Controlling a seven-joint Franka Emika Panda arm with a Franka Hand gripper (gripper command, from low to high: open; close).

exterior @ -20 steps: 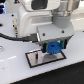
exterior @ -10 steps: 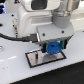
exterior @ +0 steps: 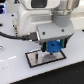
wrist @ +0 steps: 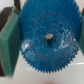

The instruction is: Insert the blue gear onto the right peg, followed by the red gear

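My gripper is shut on the blue gear and holds it flat, low over the right part of the grey black-framed plate. In the wrist view the blue gear fills the frame between the teal finger pads. A dark spot shows in its hub hole; I cannot tell whether it is the right peg. The right peg is otherwise hidden under the gear, but for a short dark piece just below the gear's lower edge. A small dark pin stands on the plate's left part. The red gear is out of view.
A black cable runs from the exterior view's left to the arm. The plate lies on a white table. The arm's white body fills the upper part of the view.
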